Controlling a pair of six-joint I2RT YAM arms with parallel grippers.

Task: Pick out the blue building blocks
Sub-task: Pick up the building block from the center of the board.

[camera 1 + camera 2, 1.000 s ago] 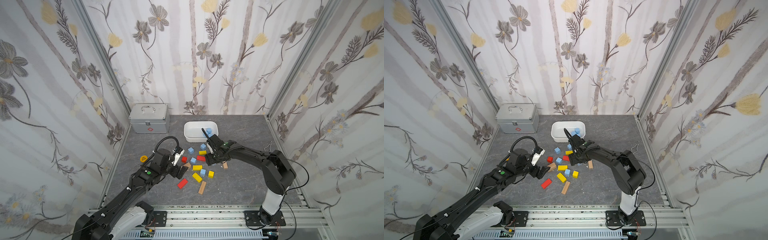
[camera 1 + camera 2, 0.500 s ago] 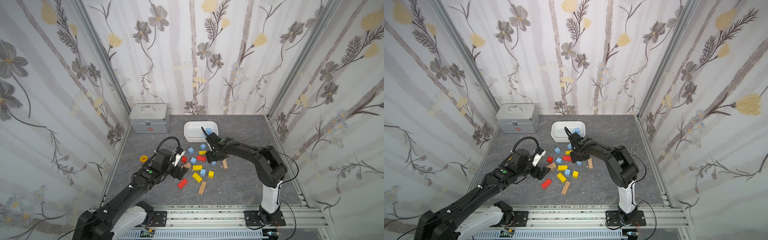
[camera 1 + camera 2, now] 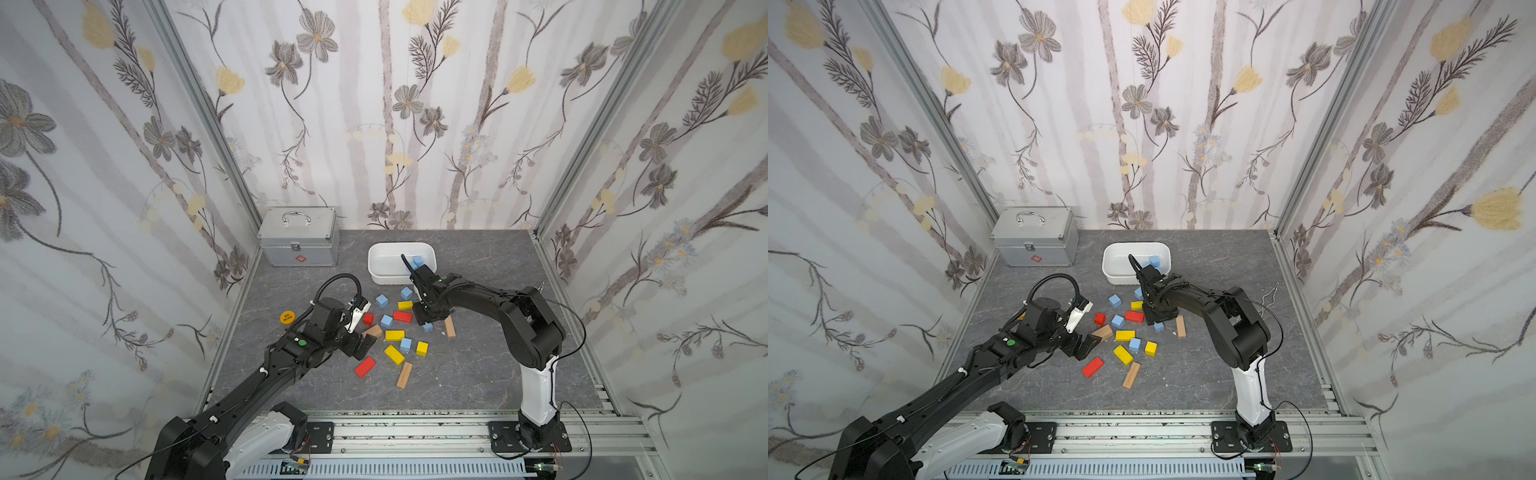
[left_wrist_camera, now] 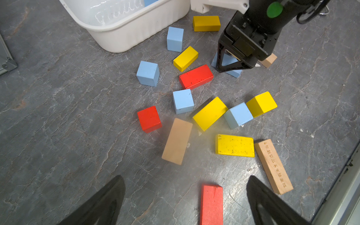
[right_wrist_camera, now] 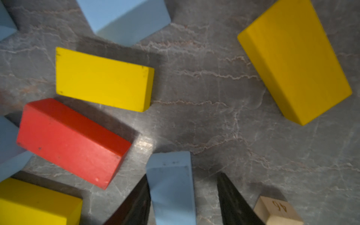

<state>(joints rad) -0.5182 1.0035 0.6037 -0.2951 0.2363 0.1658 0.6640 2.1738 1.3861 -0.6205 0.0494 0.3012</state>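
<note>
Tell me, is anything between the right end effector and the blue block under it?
Nothing visible does. The right end effector straddles the small light-blue wooden block; one finger touches it, the other stands apart. The red wooden bar lies beside, clear.

The tabletop (image 3: pixel 478 374) is dark grey, veined with pale cracks, and the walls (image 3: pixel 374 124) are white with grey stripes and grey and yellow flowers. On the grey lie light blue building blocks (image 4: pixel 147 73), bright yellow blocks (image 4: pixel 234 145), red blocks (image 4: pixel 195 76) and plain tan blocks (image 4: pixel 177 141), one printed with brown characters. The tub (image 3: pixel 376 266) is white, the case (image 3: pixel 297 237) silver with a small red mark.
</note>
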